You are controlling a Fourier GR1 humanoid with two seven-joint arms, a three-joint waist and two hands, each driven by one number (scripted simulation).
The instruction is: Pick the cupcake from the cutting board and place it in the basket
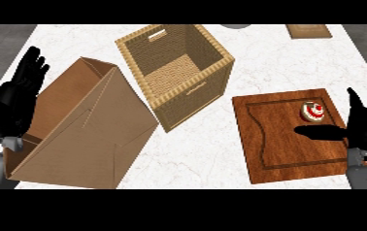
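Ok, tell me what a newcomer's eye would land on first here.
The woven basket stands open at the middle of the counter, with a big cardboard box to its left. At the right a wooden cutting board carries a small red and white cupcake, with the open right hand beside it, thumb stretched over the board. The left hand rests open at the left edge.

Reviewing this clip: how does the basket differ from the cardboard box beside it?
The basket is woven wicker with slot handles; the cardboard box has plain, smooth brown walls. The basket looks smaller than the box. The basket sits mid-counter next to the cutting board; the box lies at the left, by the left hand. The basket is open at the top, the box at its left side.
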